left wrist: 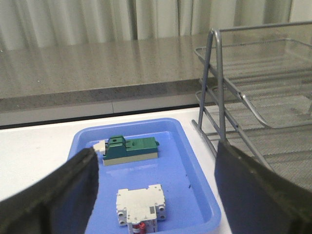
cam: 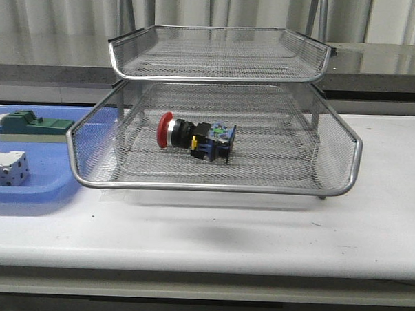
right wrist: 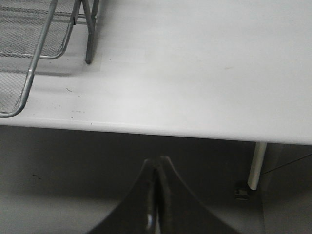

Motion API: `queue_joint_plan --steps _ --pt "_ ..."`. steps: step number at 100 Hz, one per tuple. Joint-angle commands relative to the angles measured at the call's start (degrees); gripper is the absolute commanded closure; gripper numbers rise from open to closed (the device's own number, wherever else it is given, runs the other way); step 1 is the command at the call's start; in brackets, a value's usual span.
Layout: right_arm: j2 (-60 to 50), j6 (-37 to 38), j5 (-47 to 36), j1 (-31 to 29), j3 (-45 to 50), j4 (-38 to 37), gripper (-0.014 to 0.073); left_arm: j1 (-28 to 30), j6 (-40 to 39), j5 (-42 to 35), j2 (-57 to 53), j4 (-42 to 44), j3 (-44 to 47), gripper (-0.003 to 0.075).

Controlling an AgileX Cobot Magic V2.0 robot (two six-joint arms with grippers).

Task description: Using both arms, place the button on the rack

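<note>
The button [cam: 193, 138], with its red cap to the left, lies on its side in the lower tray of the silver mesh rack [cam: 213, 187]. No arm shows in the front view. My left gripper [left wrist: 156, 161] is open and empty, above the blue tray, with the rack [left wrist: 253, 97] beside it. My right gripper [right wrist: 158, 163] is shut and empty, above and in front of the table's front edge, with a corner of the rack [right wrist: 34, 53] in its view. The button is hidden in both wrist views.
A flat blue tray [cam: 27, 189] at the left holds a green block [cam: 33, 126] and a white terminal block [cam: 6, 169]; both show in the left wrist view, the green block [left wrist: 131, 150] and the white block [left wrist: 140, 206]. A table leg [right wrist: 257, 165] stands under the table's right side.
</note>
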Motion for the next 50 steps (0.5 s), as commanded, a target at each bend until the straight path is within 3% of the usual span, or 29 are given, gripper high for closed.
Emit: queue_joint_plan --steps 1,16,50 --pt "0.18 -0.06 -2.93 0.00 -1.88 -0.35 0.0662 0.09 -0.59 -7.63 -1.34 -1.47 -0.20 0.0227" --pt "0.18 -0.06 -2.93 0.00 -1.88 -0.35 0.0662 0.09 -0.59 -12.09 -1.84 -2.18 1.07 0.0227" --pt "0.18 -0.06 -2.93 0.00 -1.88 -0.35 0.0662 0.09 -0.59 -12.15 -1.84 -2.18 1.21 0.0228"
